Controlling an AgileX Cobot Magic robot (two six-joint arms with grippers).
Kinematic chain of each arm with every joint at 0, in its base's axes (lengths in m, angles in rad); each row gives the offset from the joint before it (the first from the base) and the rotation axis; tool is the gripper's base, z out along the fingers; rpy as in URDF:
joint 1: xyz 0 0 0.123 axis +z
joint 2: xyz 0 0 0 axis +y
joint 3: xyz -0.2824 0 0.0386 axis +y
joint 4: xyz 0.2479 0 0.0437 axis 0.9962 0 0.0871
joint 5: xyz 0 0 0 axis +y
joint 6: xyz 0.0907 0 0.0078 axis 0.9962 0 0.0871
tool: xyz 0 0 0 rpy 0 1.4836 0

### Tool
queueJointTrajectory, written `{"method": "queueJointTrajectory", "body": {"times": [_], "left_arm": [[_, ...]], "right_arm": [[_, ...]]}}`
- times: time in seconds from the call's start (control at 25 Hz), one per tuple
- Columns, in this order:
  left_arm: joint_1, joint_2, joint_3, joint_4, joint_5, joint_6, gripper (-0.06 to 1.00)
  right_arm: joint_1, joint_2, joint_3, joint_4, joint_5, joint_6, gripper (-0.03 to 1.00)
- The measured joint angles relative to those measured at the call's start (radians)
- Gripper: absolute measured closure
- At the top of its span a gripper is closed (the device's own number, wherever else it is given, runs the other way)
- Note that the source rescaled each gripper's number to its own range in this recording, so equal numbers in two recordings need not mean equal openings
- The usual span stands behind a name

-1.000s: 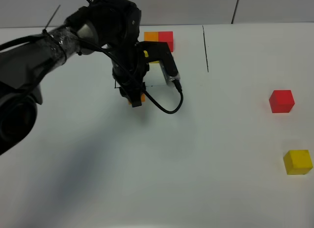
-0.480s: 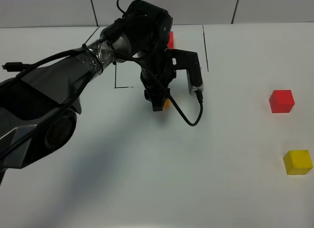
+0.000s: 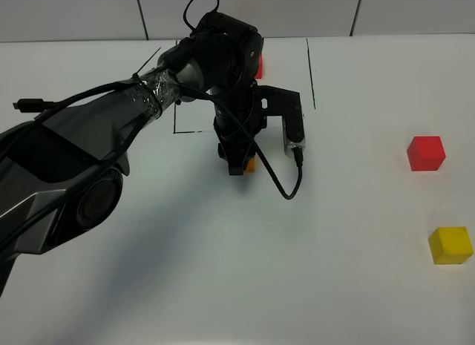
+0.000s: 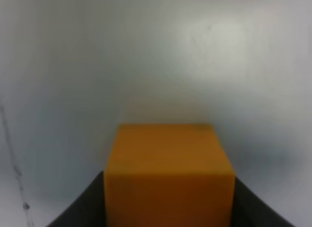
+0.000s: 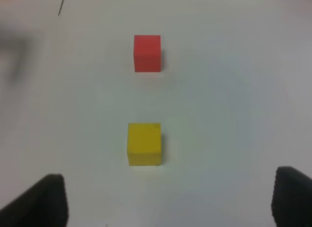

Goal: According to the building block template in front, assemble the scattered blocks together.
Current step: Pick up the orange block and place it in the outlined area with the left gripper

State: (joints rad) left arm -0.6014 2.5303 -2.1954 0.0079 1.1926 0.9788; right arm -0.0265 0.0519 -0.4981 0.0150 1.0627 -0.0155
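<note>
The left arm [image 3: 111,130] reaches in from 8 o'clock with its wrist bent steeply down. The left gripper [image 3: 237,165] is clamped on the orange cube [image 3: 251,165], at 6 o'clock of the half-hidden template [image 3: 257,63]. The red cube [image 3: 426,153] and yellow cube [image 3: 450,245] lie at its 3 and 4 o'clock, below the right gripper [image 5: 168,197], whose fingers are spread wide.

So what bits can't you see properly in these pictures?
Template: high view, the left arm covers all but a red corner.
Orange block: high view, mostly behind the left end effector; left wrist view blurred, bottom cut off.
Right end effector: only fingertips show, at the wrist view's edge.
</note>
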Motion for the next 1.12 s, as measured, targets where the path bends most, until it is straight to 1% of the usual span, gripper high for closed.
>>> {"method": "queueJointTrajectory", "body": {"times": [0.52,0.88,0.92,0.96,1.04,1.12], "left_arm": [[-0.001,0.005,-0.004,-0.008,0.001,0.017,0.94],[-0.001,0.006,-0.004,-0.008,0.001,-0.017,0.94],[-0.001,0.006,-0.004,-0.008,0.001,-0.021,0.92],[-0.001,0.008,-0.004,-0.008,0.001,-0.027,0.88],[-0.001,0.021,-0.003,-0.002,0.001,-0.042,0.74],[-0.001,0.019,-0.003,-0.008,0.001,-0.063,0.55]], "right_arm": [[0.0,0.0,0.0,0.0,0.0,0.0,0.22],[0.0,0.0,0.0,0.0,0.0,0.0,0.22],[0.0,0.0,0.0,0.0,0.0,0.0,0.22],[0.0,0.0,0.0,0.0,0.0,0.0,0.22],[0.0,0.0,0.0,0.0,0.0,0.0,0.22],[0.0,0.0,0.0,0.0,0.0,0.0,0.22]]}}
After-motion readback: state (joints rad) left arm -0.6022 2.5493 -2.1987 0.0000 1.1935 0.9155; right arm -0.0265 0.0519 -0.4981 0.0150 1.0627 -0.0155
